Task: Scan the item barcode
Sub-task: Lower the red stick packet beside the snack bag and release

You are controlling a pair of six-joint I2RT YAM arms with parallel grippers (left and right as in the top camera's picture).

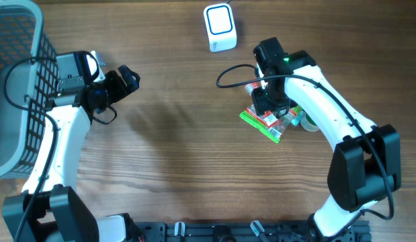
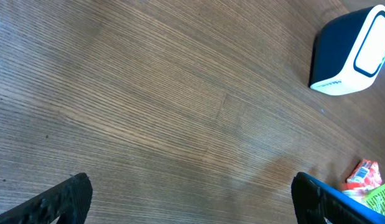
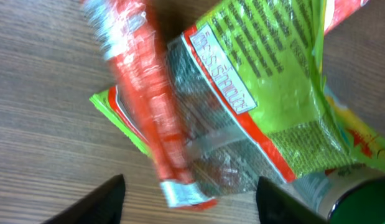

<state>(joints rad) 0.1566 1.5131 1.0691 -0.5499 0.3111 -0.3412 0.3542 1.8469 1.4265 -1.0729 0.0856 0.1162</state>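
The wooden table (image 1: 174,148) fills the overhead view. A grey mesh basket (image 1: 19,40) stands at its 9 to 10 o'clock edge, close behind the left arm (image 1: 60,141). The right arm (image 1: 328,114) reaches in from 4 o'clock and its wrist covers part of the heap of goods at 3 o'clock, hiding it from above.

The white-and-blue scanner (image 1: 220,28) stands at 12 o'clock, well apart from both arms. At about 5 o'clock from the scanner lies the green packet (image 3: 273,81), flat on the wood. A blurred red stick packet (image 3: 148,112) crosses its 9 o'clock side and covers some of the print; no barcode can be made out. A dark green round top (image 3: 360,199) sits just beside the packet at 4 o'clock.

The right gripper (image 3: 191,190) hangs over the heap, its fingers standing apart on either side of the red stick's end without clamping it. The left gripper (image 2: 191,183) is spread wide over bare wood, holding nothing.
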